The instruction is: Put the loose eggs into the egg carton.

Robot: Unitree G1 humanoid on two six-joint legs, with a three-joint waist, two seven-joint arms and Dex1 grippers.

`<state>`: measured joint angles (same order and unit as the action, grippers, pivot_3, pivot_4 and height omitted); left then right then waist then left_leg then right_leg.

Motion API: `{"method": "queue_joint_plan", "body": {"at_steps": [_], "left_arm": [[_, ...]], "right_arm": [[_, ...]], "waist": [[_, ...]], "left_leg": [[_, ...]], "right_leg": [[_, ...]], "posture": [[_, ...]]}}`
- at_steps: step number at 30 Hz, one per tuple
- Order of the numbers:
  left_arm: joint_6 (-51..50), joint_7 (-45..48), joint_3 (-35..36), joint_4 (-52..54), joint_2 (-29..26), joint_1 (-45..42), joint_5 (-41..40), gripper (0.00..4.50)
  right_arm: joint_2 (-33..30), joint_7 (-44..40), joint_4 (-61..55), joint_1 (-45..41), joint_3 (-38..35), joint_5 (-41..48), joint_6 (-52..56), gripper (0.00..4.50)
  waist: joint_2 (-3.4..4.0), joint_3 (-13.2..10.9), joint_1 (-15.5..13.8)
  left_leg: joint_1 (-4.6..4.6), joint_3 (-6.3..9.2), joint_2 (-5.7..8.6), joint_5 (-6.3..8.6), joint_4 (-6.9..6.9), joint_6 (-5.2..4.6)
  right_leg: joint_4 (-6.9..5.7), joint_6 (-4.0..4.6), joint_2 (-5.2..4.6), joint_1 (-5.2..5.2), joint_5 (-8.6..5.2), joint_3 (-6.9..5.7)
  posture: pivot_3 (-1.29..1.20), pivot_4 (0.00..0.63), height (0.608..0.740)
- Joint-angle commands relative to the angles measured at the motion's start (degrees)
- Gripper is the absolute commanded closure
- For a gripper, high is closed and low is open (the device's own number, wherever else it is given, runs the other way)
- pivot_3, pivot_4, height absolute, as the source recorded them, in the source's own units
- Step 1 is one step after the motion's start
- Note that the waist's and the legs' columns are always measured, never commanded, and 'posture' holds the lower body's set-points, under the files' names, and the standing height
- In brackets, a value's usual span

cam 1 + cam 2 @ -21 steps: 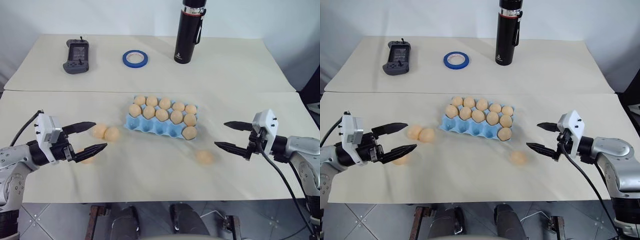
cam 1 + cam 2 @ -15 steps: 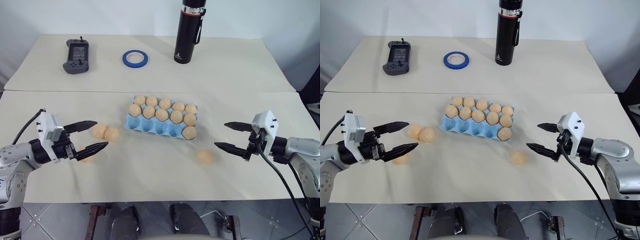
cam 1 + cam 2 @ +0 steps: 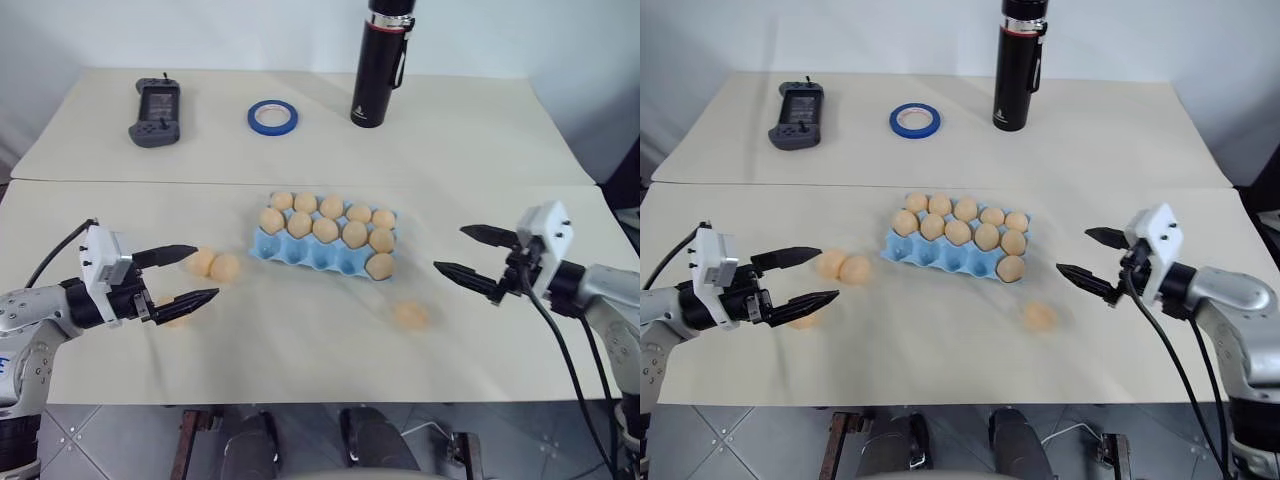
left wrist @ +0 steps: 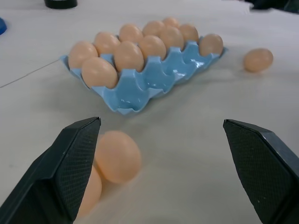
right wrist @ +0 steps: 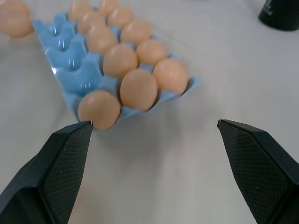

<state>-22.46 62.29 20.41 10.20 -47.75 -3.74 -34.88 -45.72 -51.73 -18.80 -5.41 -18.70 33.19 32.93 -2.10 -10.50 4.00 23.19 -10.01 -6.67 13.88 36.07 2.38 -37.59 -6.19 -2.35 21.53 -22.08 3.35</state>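
table (image 3: 940, 140) covered in cream sheet, seam running across the upper middle of the frame. egg carton (image 3: 940, 254), light blue, at centre; back two rows filled with eggs, front row holds one egg at its right end, other front cups bare. loose eggs: pair (image 3: 843, 266) touching each other left of the carton, one (image 3: 805, 319) lower left partly behind the left gripper's fingers, one (image 3: 1039, 316) lower right of the carton. left gripper (image 3: 806, 278) at left edge, fingers spread apart, empty. right gripper (image 3: 1088, 255) at right, fingers spread, empty. along the top: handheld controller (image 3: 795, 102), blue tape ring (image 3: 915, 121), black bottle (image 3: 1016, 62) upright.
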Motion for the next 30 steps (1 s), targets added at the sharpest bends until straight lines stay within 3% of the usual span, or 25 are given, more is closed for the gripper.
{"method": "queue_joint_plan", "body": {"at_steps": [1,6,10,15,23,30], "left_arm": [[4.19,5.12,-0.11,-1.00,0.77,-2.33,-2.12,0.02],[11.51,11.31,-5.01,-5.96,0.24,-4.71,2.87,0.02],[14.05,12.57,-6.63,-8.72,1.17,-7.27,3.53,0.02],[16.03,15.45,-8.46,-10.52,1.00,-8.52,4.07,0.02],[15.15,16.23,-8.00,-8.36,1.41,-7.32,1.62,0.02],[16.38,14.52,-5.02,-6.14,1.93,-2.85,1.39,0.02]], "right_arm": [[-1.82,-2.06,-8.21,8.28,-7.09,4.40,2.48,0.00],[-2.74,-5.10,-17.20,22.24,-13.41,7.09,4.45,0.00],[-2.95,-5.50,-19.13,26.09,-13.85,6.13,3.24,0.00],[-0.93,0.25,-22.06,24.70,-11.76,7.12,4.62,0.00],[0.83,9.00,-22.23,17.15,2.08,3.29,6.27,0.00],[1.31,8.71,-17.04,11.66,10.52,0.34,5.23,0.00]], "waist": [[0.01,-0.01,-0.87],[0.02,0.00,-1.27],[-0.05,0.03,-0.59],[-0.04,0.03,-0.58],[-0.04,0.03,-0.61],[-0.04,0.03,-0.69]], "left_leg": [[0.03,0.00,0.01,0.01,-0.02,-0.01],[0.00,-0.04,0.04,0.06,0.05,-0.03],[-0.01,-0.05,0.03,0.02,0.08,-0.17],[-0.05,-0.01,0.05,-0.03,0.08,-0.50],[-0.02,0.01,0.03,-0.03,0.05,-0.41],[0.00,-0.01,0.02,-0.08,0.04,-0.28]], "right_leg": [[0.02,-0.01,0.00,0.01,-0.02,-0.01],[0.08,-0.03,0.02,-0.07,-0.04,0.04],[0.08,0.02,0.01,-0.10,-0.02,0.07],[0.02,0.12,-0.04,-0.12,0.09,0.05],[0.01,0.13,-0.04,-0.06,0.10,0.02],[0.00,0.12,-0.02,-0.01,0.10,0.03]], "posture": [[0.00,0.150,0.740],[0.00,0.150,0.740],[0.00,0.150,0.740],[0.00,0.150,0.740],[0.00,0.150,0.740],[0.00,0.150,0.740]]}}
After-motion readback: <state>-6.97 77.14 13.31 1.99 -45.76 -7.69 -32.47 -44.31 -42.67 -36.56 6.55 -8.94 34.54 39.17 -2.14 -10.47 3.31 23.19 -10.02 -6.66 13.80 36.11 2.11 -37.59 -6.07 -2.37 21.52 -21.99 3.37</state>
